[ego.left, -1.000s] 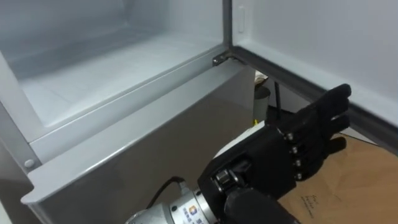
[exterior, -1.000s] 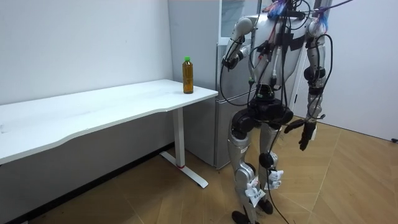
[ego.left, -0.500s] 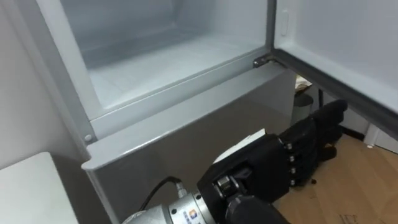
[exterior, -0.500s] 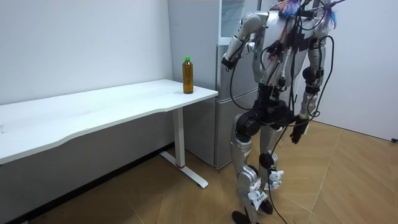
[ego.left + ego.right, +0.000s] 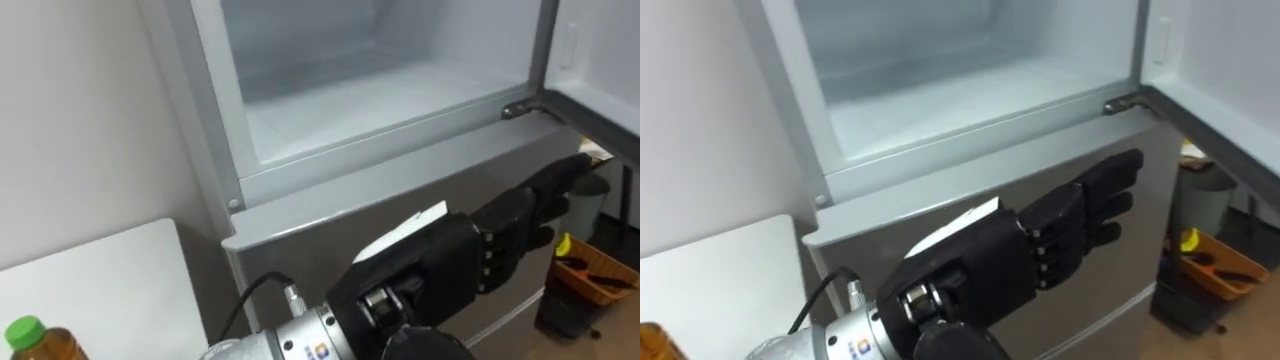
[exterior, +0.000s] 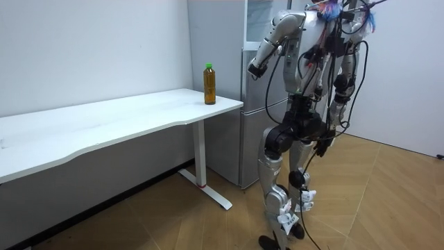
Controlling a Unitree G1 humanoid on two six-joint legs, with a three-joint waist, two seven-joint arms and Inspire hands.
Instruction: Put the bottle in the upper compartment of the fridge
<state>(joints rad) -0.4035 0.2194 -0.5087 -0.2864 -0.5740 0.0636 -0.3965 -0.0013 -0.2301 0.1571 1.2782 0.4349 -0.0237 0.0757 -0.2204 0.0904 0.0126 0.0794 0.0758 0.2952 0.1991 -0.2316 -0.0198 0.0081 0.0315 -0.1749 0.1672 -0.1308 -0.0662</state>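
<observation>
**Empty left hand at the fridge, bottle off to the side**

The left hand is raised in front of the fridge, level with the grey front just under the open upper compartment. Its fingers are straight and spread, and it holds nothing. The right hand hangs low beside the hip, on the fridge's door side.

The bottle has not been picked up. It stands upright on the white table, at the end closest to the fridge, with its green cap showing at the lower left of the left eye view. It is well apart from the left hand, further from the fridge and to the robot's left.

It looks like a plastic drink bottle filled with amber liquid. I judge it fairly weighty for its size, smooth-walled, and likely to give under a hard squeeze. The best hold is probably around the middle of the body, below the shoulder and clear of the cap. It should stay upright on the way to the fridge.
</observation>
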